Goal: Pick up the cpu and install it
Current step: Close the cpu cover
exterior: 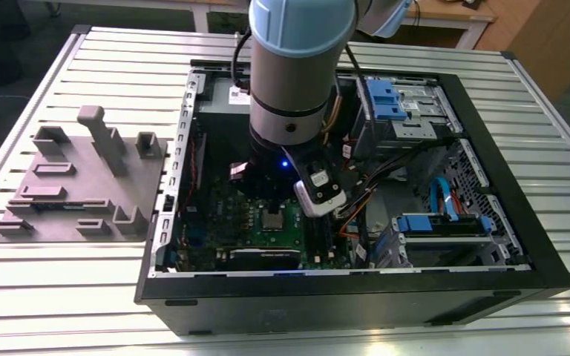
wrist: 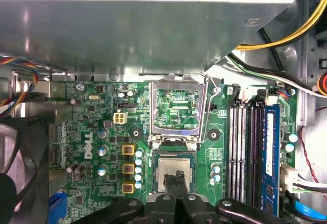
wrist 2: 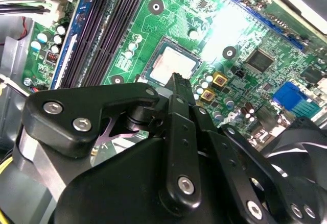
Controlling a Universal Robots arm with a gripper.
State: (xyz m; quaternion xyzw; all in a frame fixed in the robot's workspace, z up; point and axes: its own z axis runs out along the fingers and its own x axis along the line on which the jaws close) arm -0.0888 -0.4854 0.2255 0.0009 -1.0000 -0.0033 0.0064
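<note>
Slatted metal table (exterior: 57, 289), open computer case (exterior: 522, 245), grey moulded plate (exterior: 77, 185)

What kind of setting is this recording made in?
Most likely a robotics lab or test cell for PC assembly: an open computer case lies on a ribbed aluminium table, a grey moulded fixture plate beside it, and the arm's tool hangs over the cpu in the motherboard socket.
</note>
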